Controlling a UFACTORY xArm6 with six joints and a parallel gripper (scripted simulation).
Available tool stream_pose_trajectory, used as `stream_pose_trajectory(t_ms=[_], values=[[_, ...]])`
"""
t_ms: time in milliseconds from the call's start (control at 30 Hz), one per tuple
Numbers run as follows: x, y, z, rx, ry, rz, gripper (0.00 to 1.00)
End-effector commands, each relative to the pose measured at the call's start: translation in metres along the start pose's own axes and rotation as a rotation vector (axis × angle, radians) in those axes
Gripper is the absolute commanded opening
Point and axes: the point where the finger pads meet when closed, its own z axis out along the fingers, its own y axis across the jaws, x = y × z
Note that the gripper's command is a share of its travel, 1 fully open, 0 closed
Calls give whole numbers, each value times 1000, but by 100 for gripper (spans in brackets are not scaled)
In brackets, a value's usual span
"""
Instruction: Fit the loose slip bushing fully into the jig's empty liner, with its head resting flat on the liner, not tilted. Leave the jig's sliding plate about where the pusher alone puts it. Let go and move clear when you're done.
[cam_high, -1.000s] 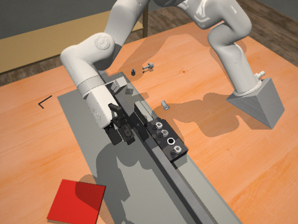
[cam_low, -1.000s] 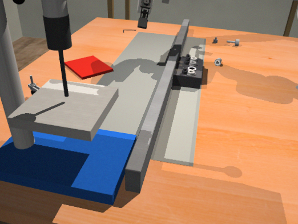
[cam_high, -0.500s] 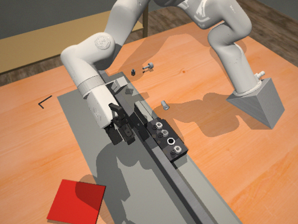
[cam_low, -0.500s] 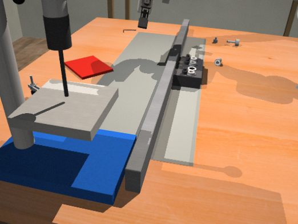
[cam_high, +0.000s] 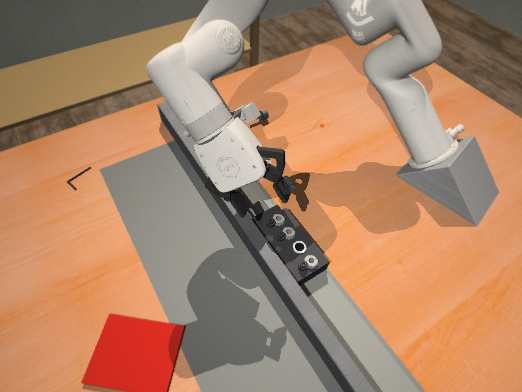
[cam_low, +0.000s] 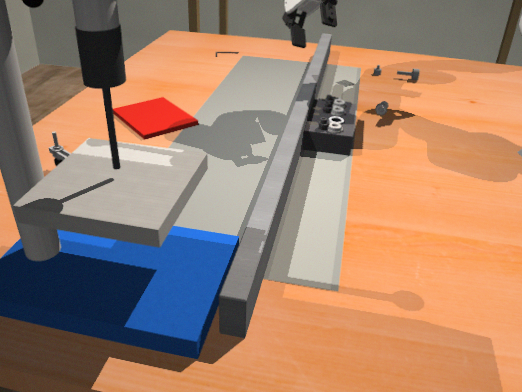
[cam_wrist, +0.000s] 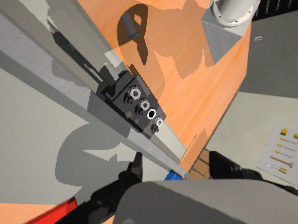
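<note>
The dark jig plate (cam_high: 292, 245) lies against the long grey fence (cam_high: 250, 235); it also shows in the exterior view (cam_low: 332, 122) and the wrist view (cam_wrist: 137, 107). Three of its liners hold bushings. The empty liner (cam_high: 299, 246) is a white ring with a black hole, also in the wrist view (cam_wrist: 151, 113). The loose bushing (cam_low: 382, 107) lies on its side on the orange table beside the jig, and appears in the wrist view (cam_wrist: 131, 22). My gripper (cam_high: 262, 197) is open and empty, above the fence just beyond the jig's far end. In the top view its finger partly hides the bushing.
A red square (cam_high: 132, 352) lies on the table at the edge of the grey mat. A drill press (cam_low: 100, 165) on a blue base stands at the fence's other end. Small screws (cam_low: 410, 75) and a hex key (cam_high: 79, 178) lie on the table. The arm's grey pedestal (cam_high: 455, 180) stands to the right.
</note>
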Motion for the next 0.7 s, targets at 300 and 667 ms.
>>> stream_pose_trajectory(t_ms=[300,667], values=[[120,26,1,290,288,-437,100],[186,19,-3,464,496,-679,100]])
